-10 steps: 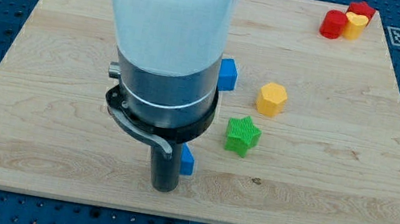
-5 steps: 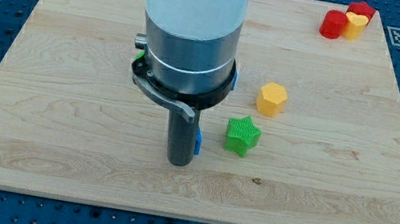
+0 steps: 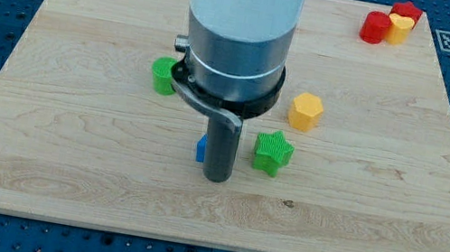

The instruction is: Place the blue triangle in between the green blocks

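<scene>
Wooden tabletop (image 3: 41, 132): arm vertical, my tip (image 3: 215, 178) touching blue triangle (image 3: 201, 147) on its right, left of green star (image 3: 273, 151). Tool: plain rod, grasping nothing.

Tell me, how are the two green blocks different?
The green star has ridged, pointy sides; the other green block looks smoother and rounder, though the arm hides part of it. The star sits at the view's right of my tip, lower down; the other block sits higher, at the view's left. Both are the same green and rest flat on the board.
</scene>
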